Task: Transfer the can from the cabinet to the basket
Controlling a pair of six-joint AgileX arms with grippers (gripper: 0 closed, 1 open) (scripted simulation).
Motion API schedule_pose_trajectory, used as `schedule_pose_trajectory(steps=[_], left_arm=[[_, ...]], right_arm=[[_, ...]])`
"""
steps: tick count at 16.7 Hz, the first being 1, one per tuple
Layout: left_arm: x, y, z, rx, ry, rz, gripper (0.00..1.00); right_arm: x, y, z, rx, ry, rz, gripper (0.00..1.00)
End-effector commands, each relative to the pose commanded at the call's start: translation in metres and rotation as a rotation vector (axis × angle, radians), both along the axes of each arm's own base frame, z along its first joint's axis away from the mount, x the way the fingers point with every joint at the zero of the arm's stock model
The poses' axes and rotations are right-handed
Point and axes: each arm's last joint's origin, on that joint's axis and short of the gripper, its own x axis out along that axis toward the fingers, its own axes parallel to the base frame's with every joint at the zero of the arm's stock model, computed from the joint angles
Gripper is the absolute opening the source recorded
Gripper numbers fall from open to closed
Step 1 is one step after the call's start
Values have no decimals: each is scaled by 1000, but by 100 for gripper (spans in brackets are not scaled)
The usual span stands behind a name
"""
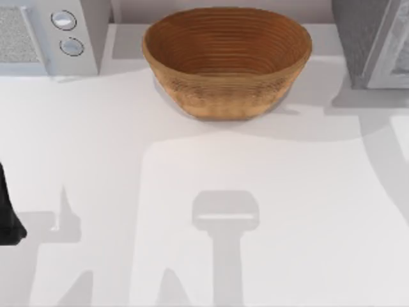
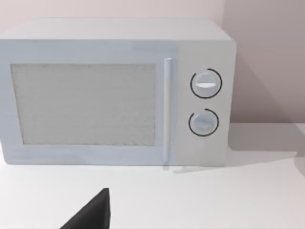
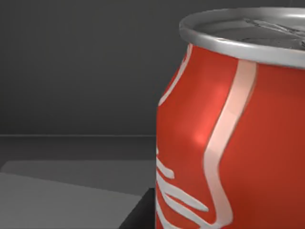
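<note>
Your landmark is the basket, a wide oval brown wicker bowl standing upright at the back middle of the white table. Its hollow holds nothing. To the left of the basket, at the back corner, stands a white appliance with two round knobs and a speckled window; in the left wrist view its door is closed. To the right of the basket, at the opposite back corner, stands the cabinet, dark grey and speckled, with a pale framed door.

The can fills the near side of the right wrist view: red with white script and a silver top, upright, against dark grey walls and a dark floor. You cannot tell from this whether your right gripper has hold of it or how far it is open.

Your left arm sits well to the front left of the basket, at the table's left edge. One dark fingertip shows in the left wrist view; its opening cannot be judged.
</note>
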Motion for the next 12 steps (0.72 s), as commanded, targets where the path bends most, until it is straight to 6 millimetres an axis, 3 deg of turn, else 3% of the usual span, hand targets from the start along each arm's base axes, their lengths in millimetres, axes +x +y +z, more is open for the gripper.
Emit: schedule_pose_trajectory(steps=[4, 7, 10, 12], left_arm=[[0, 0, 0, 0, 0, 0, 100], [0, 0, 0, 0, 0, 0, 100], [0, 0, 0, 0, 0, 0, 100], [0, 0, 0, 0, 0, 0, 100]], right_arm=[[2, -1, -6, -2, 11, -4, 0], [-4, -5, -21, -3, 15, -5, 0], [-12, -11, -53, -6, 26, -4, 0], [-18, -15, -86, -8, 41, -2, 0]])
